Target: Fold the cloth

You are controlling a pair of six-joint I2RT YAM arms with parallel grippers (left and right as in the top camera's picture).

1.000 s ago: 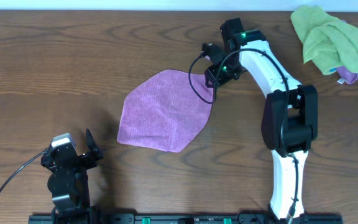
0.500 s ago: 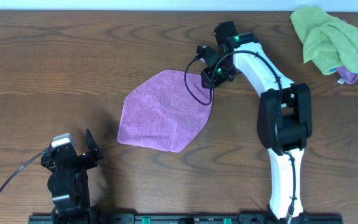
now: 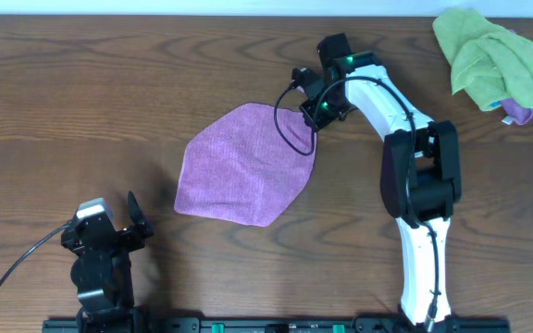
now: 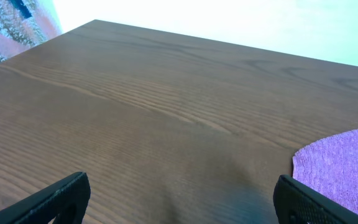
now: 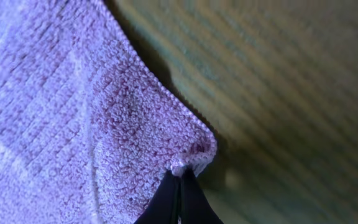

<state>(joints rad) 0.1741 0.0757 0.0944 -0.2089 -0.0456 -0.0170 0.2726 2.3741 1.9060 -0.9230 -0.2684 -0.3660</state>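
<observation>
- Your right gripper (image 5: pixel 179 198) is pinched closed on the 2 o'clock corner of the purple cloth (image 3: pixel 243 166).
- The cloth lies flat, mid-table (image 3: pixel 81 92).
- Your left gripper (image 4: pixel 179 205), at the cloth's 8 o'clock, is spread wide and holds nothing.

Off at the far corner on my right, a crumpled green cloth (image 3: pixel 489 57) lies heaped on the brown wooden table (image 3: pixel 109 92). Something purple (image 3: pixel 520 113) pokes out from under its near edge, touching it; I cannot tell what it is. Beyond the table's far left corner I see a blurred patch of blue and pink floor (image 4: pixel 8 25).
</observation>
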